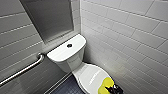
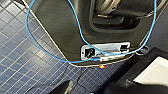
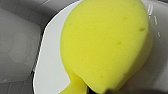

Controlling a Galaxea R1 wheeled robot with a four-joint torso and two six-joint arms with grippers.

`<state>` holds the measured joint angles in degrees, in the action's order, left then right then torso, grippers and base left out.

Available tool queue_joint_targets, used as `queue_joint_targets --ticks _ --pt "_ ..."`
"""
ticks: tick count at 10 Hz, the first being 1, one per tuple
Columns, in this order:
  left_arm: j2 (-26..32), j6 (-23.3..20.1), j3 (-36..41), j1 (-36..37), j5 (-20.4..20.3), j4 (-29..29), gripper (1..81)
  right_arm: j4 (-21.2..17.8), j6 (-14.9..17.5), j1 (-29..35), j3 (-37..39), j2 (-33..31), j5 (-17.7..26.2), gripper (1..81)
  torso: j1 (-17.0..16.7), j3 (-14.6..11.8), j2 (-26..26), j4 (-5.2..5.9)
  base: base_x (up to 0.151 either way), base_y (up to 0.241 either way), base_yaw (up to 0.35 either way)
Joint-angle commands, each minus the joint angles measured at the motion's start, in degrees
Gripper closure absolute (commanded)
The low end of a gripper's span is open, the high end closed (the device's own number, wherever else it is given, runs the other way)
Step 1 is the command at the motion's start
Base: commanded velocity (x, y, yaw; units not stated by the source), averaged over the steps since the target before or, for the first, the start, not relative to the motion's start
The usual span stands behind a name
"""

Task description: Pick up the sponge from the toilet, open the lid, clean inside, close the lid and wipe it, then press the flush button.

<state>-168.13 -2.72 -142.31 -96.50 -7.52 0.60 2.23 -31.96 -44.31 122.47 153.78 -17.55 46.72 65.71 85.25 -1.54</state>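
The white toilet stands in the corner, with the small dark flush button in the middle of its tank cover. The oval lid is down. The yellow sponge lies on the lid's near right part. My right gripper is dark and sits at the sponge's near end, closed on it. In the right wrist view the sponge looms large over the white lid and is creased at its gripped end. My left gripper is open, with nothing in it.
A steel grab bar runs along the left tiled wall. A white tiled wall stands close on the right. Dark blue small-tiled floor lies left of the bowl. A blue cable loops over my own base.
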Motion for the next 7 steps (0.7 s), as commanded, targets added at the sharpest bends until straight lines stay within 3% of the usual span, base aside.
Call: queue_joint_targets --ticks 1,4,5,7 --pt "-0.2 0.2 0.5 -2.6 5.2 -0.4 1.0 -0.3 0.0 5.1 -2.2 -4.0 3.1 81.1 0.0 0.0 0.0 0.00 0.000 0.000 0.000" --pt "-0.2 0.2 1.2 -1.9 4.8 -0.2 1.0 0.4 0.2 7.5 -15.7 -13.5 3.5 81.1 0.0 0.0 0.0 0.00 0.000 0.000 0.000" --pt "0.2 -0.1 3.0 -1.4 4.7 0.3 1.0 1.2 0.2 7.5 -22.9 -18.9 3.8 81.1 0.0 0.0 0.0 0.00 0.000 0.000 0.000" --pt "3.4 0.0 8.9 0.6 4.6 0.3 1.0 1.6 0.5 5.0 -29.8 -26.0 4.2 81.1 0.0 0.0 0.0 0.00 0.000 0.000 0.000"
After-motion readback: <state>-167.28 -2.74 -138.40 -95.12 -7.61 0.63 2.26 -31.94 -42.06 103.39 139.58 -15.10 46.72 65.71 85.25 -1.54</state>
